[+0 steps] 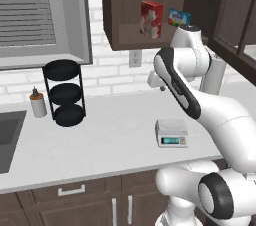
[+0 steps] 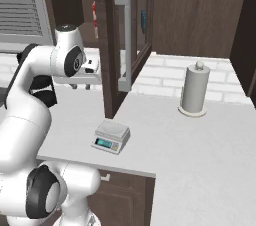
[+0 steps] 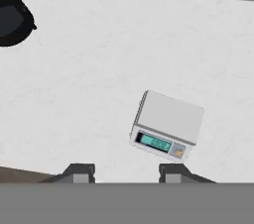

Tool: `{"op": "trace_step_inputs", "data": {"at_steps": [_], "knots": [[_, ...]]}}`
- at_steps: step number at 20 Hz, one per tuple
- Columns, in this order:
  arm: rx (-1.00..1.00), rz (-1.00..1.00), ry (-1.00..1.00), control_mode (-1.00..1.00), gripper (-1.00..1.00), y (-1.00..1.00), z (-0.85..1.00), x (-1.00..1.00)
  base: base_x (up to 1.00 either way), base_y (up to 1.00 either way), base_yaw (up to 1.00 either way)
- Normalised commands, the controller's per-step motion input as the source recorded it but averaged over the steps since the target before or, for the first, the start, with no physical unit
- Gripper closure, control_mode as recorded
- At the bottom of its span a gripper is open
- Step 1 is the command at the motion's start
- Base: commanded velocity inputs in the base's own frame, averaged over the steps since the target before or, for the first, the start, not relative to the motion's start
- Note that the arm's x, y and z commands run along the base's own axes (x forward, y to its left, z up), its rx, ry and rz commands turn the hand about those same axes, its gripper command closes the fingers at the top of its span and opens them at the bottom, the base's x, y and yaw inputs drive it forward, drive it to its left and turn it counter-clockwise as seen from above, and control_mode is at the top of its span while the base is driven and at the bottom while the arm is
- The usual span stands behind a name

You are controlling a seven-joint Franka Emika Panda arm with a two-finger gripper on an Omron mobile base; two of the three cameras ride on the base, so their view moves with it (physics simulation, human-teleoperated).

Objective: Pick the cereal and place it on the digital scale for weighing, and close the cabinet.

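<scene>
A: What occupies the upper part of the left base view?
B: The cabinet [image 1: 150, 5], dark brown, with its door swung open toward the right. On its shelf stands the cereal [image 1: 151, 19], a red box, upright, with a small blue-and-green box [image 1: 179, 17] just beside it on the right.

A: And in the right base view?
B: The open cabinet door [image 2: 127, 35] faces the camera edge-on, carrying a long metal handle [image 2: 123, 39]. A sliver of the cereal [image 2: 94, 12] shows behind the door frame.

A: Where is the digital scale?
B: The digital scale [image 1: 172, 132] sits on the white counter [image 1: 110, 140], near its front edge, below the cabinet and well apart from the cereal. Its top plate is bare. The hand view looks down on the same scale [image 3: 167, 125], display strip toward the bottom of the picture.

A: State of the gripper?
B: The gripper [image 3: 127, 173] hangs above the counter, fingers spread with nothing between them; the two dark fingertips [image 3: 79, 172] stand well apart.

A: Other items on the counter?
B: A black three-tier rack [image 1: 65, 92] and a soap dispenser [image 1: 37, 103] to the left near the sink [image 1: 7, 135]; a paper towel holder [image 2: 194, 91] to the right by the brick wall.
</scene>
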Motion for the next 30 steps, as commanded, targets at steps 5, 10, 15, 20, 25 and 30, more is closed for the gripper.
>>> {"op": "trace_step_inputs", "data": {"at_steps": [5, 10, 15, 20, 25, 30], "knots": [[0.00, 0.00, -0.02, -1.00, -1.00, 0.00, 0.00, -0.33, 0.00, 0.00, 0.00], [0.00, 0.02, -0.21, -1.00, -1.00, 0.00, 0.05, -0.61, 0.00, 0.00, 0.00], [0.00, 0.06, -0.24, -1.00, -1.00, 0.00, 0.50, -0.27, 0.00, 0.00, 0.00], [0.00, 0.06, -0.29, -1.00, -1.00, 0.01, 0.74, -0.27, 0.00, 0.00, 0.00], [0.00, 0.04, -0.38, -1.00, -1.00, 0.01, 0.72, -0.13, 0.00, 0.00, 0.00], [0.00, 0.00, -0.42, -1.00, -1.00, 0.02, 0.59, -0.04, 0.00, 0.00, 0.00]]}}
